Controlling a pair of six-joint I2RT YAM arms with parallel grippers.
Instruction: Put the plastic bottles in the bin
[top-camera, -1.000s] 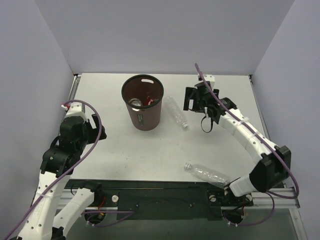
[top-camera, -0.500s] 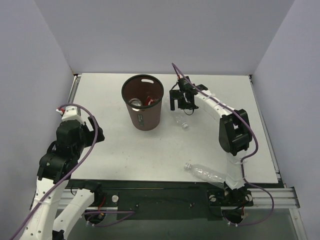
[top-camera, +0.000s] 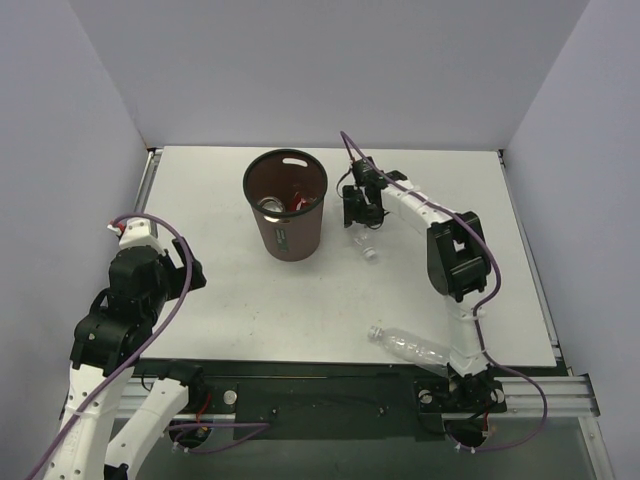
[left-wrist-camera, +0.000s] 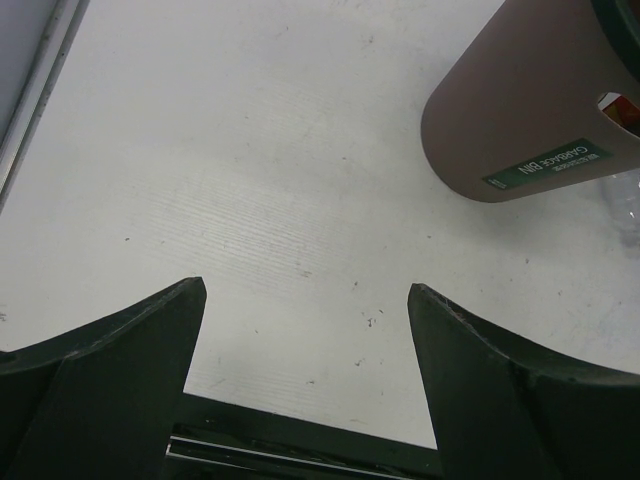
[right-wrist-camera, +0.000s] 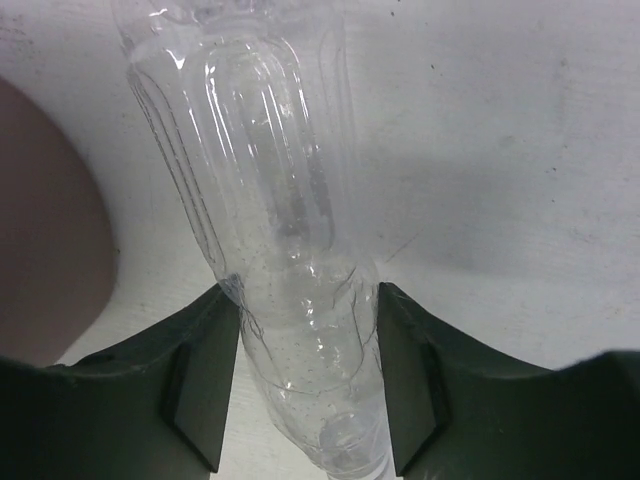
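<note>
1. Clamps right hand (right-wrist-camera: 305, 385) on clear bottle (right-wrist-camera: 265, 230), lying on table (top-camera: 450, 190) just beside upright bin (top-camera: 288, 235).
2. Holds left hand (left-wrist-camera: 305, 300) spread apart, empty, above table.
3. Shows second bottle (top-camera: 412, 346) lying near front table edge.

Lighting, top external view: bright, even and diffuse from overhead, the white table (top-camera: 230, 290) rendered without glare and only a short soft shadow laid at the foot of the bin (top-camera: 288, 238). Left wrist view: the tabletop is evenly lit and its grain sharp, while the fingers (left-wrist-camera: 110, 390) of the left gripper (left-wrist-camera: 305, 288) are rendered as dark, soft-edged masses. Right wrist view: white highlights are carried on the clear plastic bottle (right-wrist-camera: 270, 230), a grey shadow is cast to its right, and the bin wall at the left edge is blurred.
</note>
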